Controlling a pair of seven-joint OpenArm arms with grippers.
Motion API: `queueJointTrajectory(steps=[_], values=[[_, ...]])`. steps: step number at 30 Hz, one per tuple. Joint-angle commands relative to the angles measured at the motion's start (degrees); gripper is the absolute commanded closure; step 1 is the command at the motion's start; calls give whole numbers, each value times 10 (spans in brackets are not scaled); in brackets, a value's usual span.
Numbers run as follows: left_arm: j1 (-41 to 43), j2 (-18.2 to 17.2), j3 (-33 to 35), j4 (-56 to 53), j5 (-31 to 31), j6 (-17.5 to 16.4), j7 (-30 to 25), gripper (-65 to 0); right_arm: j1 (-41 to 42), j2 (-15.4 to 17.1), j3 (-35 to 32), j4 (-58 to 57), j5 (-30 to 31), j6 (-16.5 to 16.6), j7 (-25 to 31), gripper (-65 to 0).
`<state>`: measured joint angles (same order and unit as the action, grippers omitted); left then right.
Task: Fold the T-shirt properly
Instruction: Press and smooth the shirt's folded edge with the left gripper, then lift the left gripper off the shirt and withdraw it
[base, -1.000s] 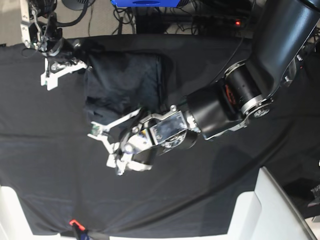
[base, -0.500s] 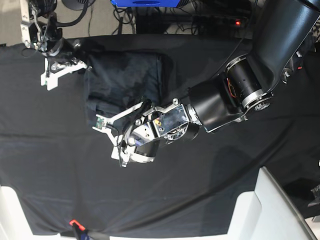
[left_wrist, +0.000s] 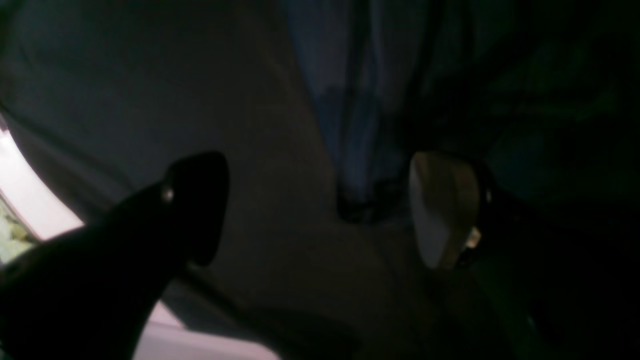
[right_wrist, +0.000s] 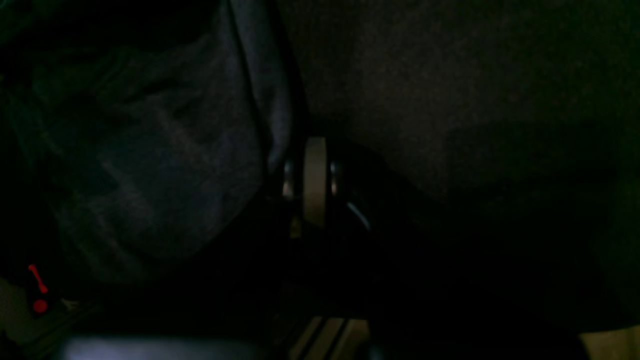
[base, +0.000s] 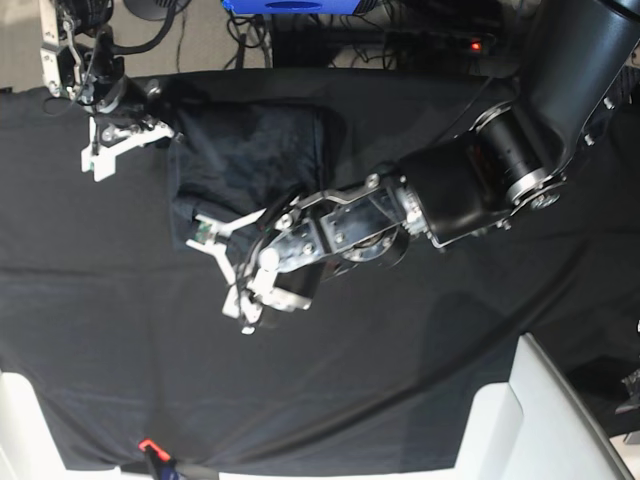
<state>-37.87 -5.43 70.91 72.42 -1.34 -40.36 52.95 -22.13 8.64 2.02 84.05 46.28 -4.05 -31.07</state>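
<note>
Left arm (base: 470, 185) hides T-shirt (base: 250, 160) lower corner.

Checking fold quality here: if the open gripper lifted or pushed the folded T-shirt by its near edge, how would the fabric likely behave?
The T-shirt looks like soft knit lying in creased layers, so it would probably droop and unfold rather than lift flat. On the black table cloth, a push would likely bunch it rather than slide it. The left gripper, jaws wide, sits at its lower edge.

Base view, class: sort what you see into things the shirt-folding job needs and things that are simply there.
Belongs to the job:
- dark slate-grey knit T-shirt, folded into a block
- left claw, open
- right claw, shut

Just there:
- black table cloth
- blue box
- white panel
</note>
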Motion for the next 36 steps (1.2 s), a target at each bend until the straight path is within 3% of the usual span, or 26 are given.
queueJointTrajectory(steps=[1,6,12,19,21,24,26,30,36], values=[[-7,6,-5,9,2,4,-4,-541,-1,5,1,6,-4,-7,-2,-9],[20,-5,-34,50,1,4,-4,-541,3,5,3,6,-4,-7,-2,-9],[109,-23,-285,182,4,4,-2,-540,10,21,1,28,-4,-7,-1,-9],[296,-115,-559,245,2,4,3,-523,27,80,-8,110,-5,-6,-4,-14],[348,-133,-630,235,2,4,2,-444,50,98,-31,121,-5,-6,-14,-15],[430,-140,-748,220,1,4,-2,-207,92,122,-84,129,-5,-7,-25,-15],[481,-136,-811,216,1,4,-11,-13,114,131,-113,134,-5,-7,-25,-15],[553,-94,-910,223,1,4,-14,0,142,144,-161,145,-5,-7,-26,-29],[607,9,-1032,224,6,4,-17,0,142,162,-198,151,-5,-7,-26,-246]])
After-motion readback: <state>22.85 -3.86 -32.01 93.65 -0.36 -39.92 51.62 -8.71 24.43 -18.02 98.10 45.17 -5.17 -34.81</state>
